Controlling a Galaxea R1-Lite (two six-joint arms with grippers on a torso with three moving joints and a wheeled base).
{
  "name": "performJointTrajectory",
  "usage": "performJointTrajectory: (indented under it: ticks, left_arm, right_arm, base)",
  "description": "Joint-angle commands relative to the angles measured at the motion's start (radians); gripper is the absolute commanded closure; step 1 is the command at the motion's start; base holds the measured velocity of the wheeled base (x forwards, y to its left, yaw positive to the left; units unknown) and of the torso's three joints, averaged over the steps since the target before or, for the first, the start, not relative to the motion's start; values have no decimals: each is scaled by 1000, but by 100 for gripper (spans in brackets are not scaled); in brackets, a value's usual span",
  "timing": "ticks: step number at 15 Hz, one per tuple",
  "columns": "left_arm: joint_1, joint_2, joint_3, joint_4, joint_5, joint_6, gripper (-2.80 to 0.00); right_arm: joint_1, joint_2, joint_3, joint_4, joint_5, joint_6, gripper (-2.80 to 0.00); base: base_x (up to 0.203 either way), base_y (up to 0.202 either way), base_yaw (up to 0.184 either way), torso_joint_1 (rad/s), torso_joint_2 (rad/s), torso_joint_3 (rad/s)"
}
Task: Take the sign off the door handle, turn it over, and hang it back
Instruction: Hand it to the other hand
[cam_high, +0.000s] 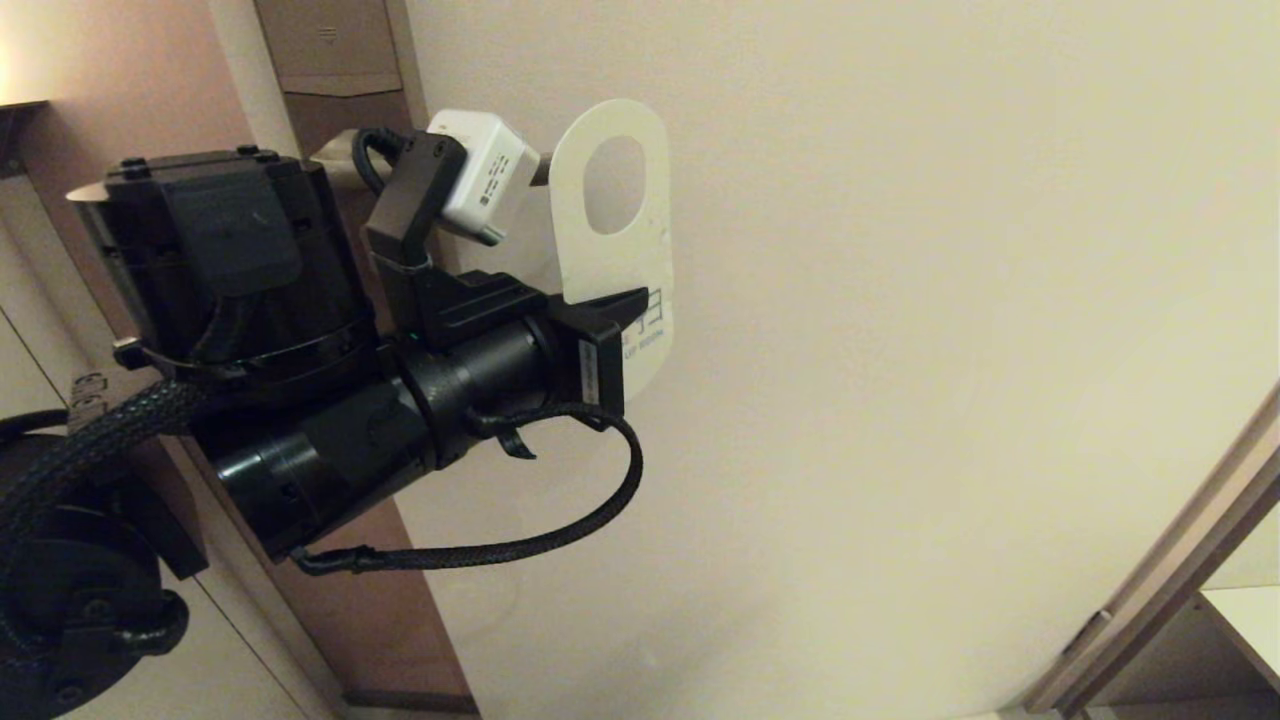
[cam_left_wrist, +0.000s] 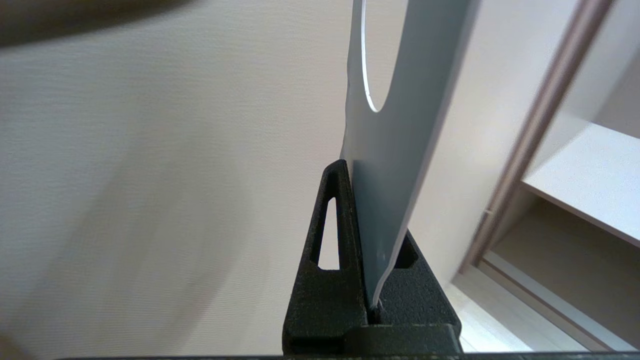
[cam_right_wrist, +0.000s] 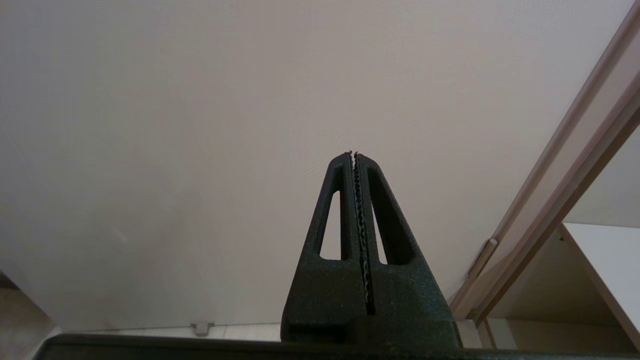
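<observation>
- The left gripper (cam_high: 632, 305) is clenched on the lower end of the sign (cam_high: 610, 250), the card pinched edge-on between its two black fingers (cam_left_wrist: 334, 215) so it cannot swing or twist.
- Above the claw the sign stands upright, its oval hole clear of the fingers — a low grip that leaves the hole free for hooking.
- In the head view the off-white face with the words about making up the room shows; in the left wrist view the other, teal-grey face is towards the camera. Whether this counts as turned over already I cannot tell from these views alone.
- The door handle (cam_high: 340, 150) lies behind and above the claw, towards the arm's side, mostly hidden by the wrist and its white camera block (cam_high: 485, 175). The hole is off the lever, so the sign is not hung.
- The door (cam_high: 900, 350) is the pale surface just beyond the card; holding the sign close to it keeps the return path to the lever short.
- Next, by my judgement, the hole must be lined up with the lever's rounded end and slid on.
- The right gripper (cam_right_wrist: 356, 155) is clamped shut on nothing — idle, facing the pale surface.
</observation>
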Motion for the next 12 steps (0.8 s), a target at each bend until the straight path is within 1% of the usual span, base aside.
performJointTrajectory:
  ticks: [1,4,6,10,12]
  left_arm:
    - [-7,-3,1,-4,-1,0,0]
    - [-8,-29,3,3,-17,-1,0]
    - [-11,-50,19,4,-63,-2,0]
    - [-13,-131,104,2,-263,-5,0]
    - [-12,-164,126,1,-362,-12,0]
  right_arm:
    - [0,0,0,-1,0,0,0]
    - [0,0,0,0,0,0,0]
    - [1,0,0,-2,0,0,0]
    - [0,0,0,0,0,0,0]
    - [0,0,0,0,0,0,0]
  base:
    - [0,0,0,0,0,0]
    - [0,0,0,0,0,0]
    - [0,0,0,0,0,0]
    - [0,0,0,0,0,0]
    - [0,0,0,0,0,0]
